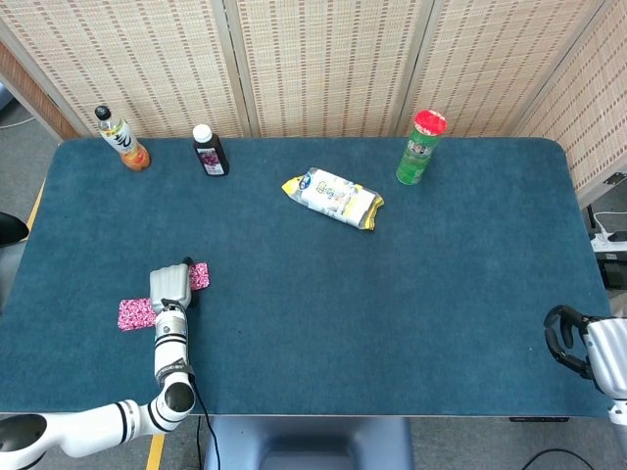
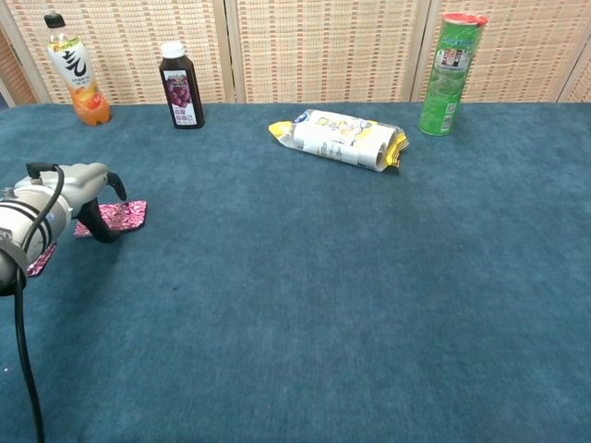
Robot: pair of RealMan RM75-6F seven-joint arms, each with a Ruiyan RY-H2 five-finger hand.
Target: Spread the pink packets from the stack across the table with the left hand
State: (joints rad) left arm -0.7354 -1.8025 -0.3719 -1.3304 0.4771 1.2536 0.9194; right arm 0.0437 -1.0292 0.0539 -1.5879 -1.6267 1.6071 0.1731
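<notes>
Table [image 1: 392, 294] with a blue cloth top carries everything. On the table's far side, toward the screen, lies a white and yellow snack bag [image 1: 333, 198], with a green can [image 1: 420, 148] standing to its right and a dark juice bottle [image 1: 209, 151] and an orange drink bottle [image 1: 121, 139] standing to its left. At the table's near left, the left hand [image 1: 168, 288] lies low over two pink packets: its dark fingers [image 2: 102, 226] curl down and press on the farther pink packet [image 2: 127, 213], while the nearer pink packet [image 1: 134, 313] lies flat just beside the wrist, apart from the first. At the table's near right edge the right hand [image 1: 588, 351] hangs with fingers curled in, gripping nothing.
</notes>
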